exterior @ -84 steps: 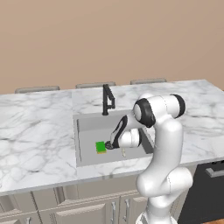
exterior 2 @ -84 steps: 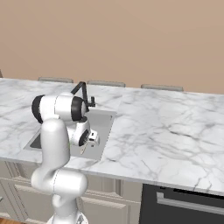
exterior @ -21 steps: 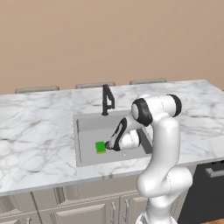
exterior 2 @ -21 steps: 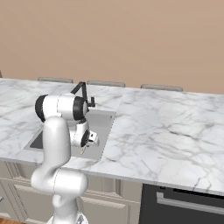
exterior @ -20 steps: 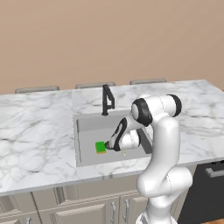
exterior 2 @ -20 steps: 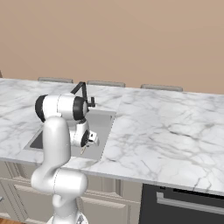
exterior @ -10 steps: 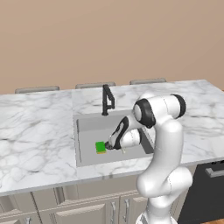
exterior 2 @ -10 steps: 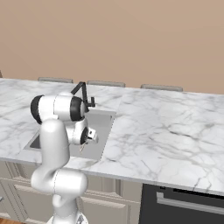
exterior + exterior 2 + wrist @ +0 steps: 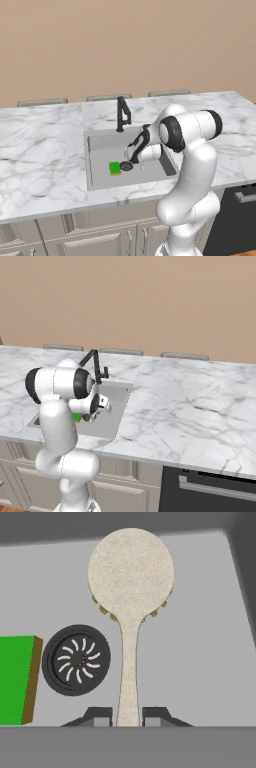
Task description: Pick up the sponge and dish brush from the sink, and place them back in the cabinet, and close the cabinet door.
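Since a second ago the arm has lifted a little in the sink (image 9: pixel 98 172), and the hand now hangs higher above the basin floor with the dish brush (image 9: pixel 131 602) in its grasp. Seen from the hand, the fingers (image 9: pixel 103 714) stand closed on the lower end of the brush's thin pale handle, one dark tip on each side and the handle running straight up between them. Its round cream-tan head sits well beyond the tips, bristles peeking out around the underside, and the grey sink floor lies behind it.

Just to the left of the handle in that view is the round dark drain (image 9: pixel 76 659), and left of the drain lies the sponge (image 9: pixel 17 679), flat on the basin floor with its green face up and its yellow layer toward the drain.

From the left base view the sponge (image 9: pixel 115 168) lies beside the drain (image 9: pixel 126 166) near the middle of the sink, with the hand just above and to the right of them. A black faucet (image 9: pixel 122 113) stands at the back rim, on the white marble surface (image 9: pixel 40 155).
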Tool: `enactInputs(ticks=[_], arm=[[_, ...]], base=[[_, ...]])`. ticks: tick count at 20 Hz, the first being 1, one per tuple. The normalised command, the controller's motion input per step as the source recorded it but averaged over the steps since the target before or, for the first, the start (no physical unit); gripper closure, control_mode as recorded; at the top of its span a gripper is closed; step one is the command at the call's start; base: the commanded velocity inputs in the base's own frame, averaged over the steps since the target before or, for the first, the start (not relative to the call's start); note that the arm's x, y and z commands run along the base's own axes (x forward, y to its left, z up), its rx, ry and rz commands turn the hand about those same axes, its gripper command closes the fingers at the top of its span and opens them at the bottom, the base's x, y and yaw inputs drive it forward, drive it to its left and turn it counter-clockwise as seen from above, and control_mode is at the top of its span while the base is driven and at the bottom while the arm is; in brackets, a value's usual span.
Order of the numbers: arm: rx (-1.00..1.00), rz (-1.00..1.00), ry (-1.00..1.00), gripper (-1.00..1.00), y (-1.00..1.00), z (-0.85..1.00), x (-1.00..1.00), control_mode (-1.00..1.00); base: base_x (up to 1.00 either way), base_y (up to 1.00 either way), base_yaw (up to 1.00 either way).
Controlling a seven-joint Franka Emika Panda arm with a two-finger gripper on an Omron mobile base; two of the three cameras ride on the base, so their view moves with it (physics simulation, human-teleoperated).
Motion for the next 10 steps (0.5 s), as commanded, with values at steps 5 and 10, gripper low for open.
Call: enactInputs(ticks=[5,10], arm=[[0.0,0.0,0.0,1.0,0.0,0.39,-0.1,-1.0],[0.0,0.0,0.0,1.0,-0.02,0.34,-0.19,-1.0]], base=[[0.0,0.0,0.0],[0.0,0.0,0.0]])
